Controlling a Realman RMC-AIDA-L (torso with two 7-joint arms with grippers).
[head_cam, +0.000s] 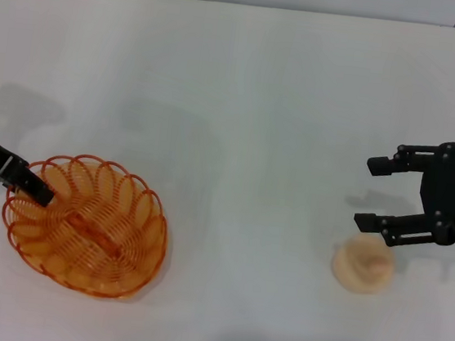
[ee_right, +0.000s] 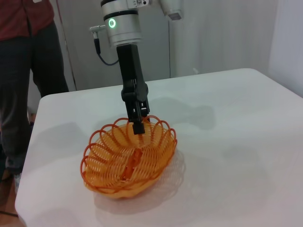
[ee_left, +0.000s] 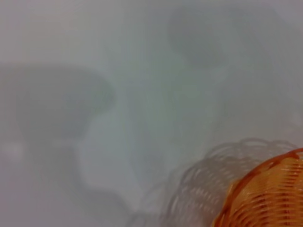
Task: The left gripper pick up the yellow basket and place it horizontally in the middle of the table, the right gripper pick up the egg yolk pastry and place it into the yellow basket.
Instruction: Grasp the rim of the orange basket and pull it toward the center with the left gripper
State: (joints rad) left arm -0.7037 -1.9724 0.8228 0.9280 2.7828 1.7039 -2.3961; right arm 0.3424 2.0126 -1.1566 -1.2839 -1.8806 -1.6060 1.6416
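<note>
The yellow basket [head_cam: 86,224] was an oval of orange-yellow wire with a looped, scalloped rim and concentric ribs running down to a short bar at its centre; the white surface showed through the wires. It sat on the robot's left of the desk [head_cam: 252,99], toward the near edge, and in the right wrist view [ee_right: 129,158] it appeared tipped, the rim on the arm's side higher than the opposite side. The left gripper [head_cam: 35,187] was down at the rim at the basket's left far edge, fingers still open and closing on the wire loops; the right wrist view showed the same gripper [ee_right: 138,126] from across the desk, below a white-and-black cylinder with a green ring. The left wrist view caught only a portion of the basket [ee_left: 267,196] and its shadow. Well apart, on the robot's right, the egg yolk pastry [head_cam: 363,265] lay on the desk: small, round, pale cream, domed, with a faint swirl. The right gripper [head_cam: 377,193] hovered just beyond it, fingers spread wide, holding nothing.
</note>
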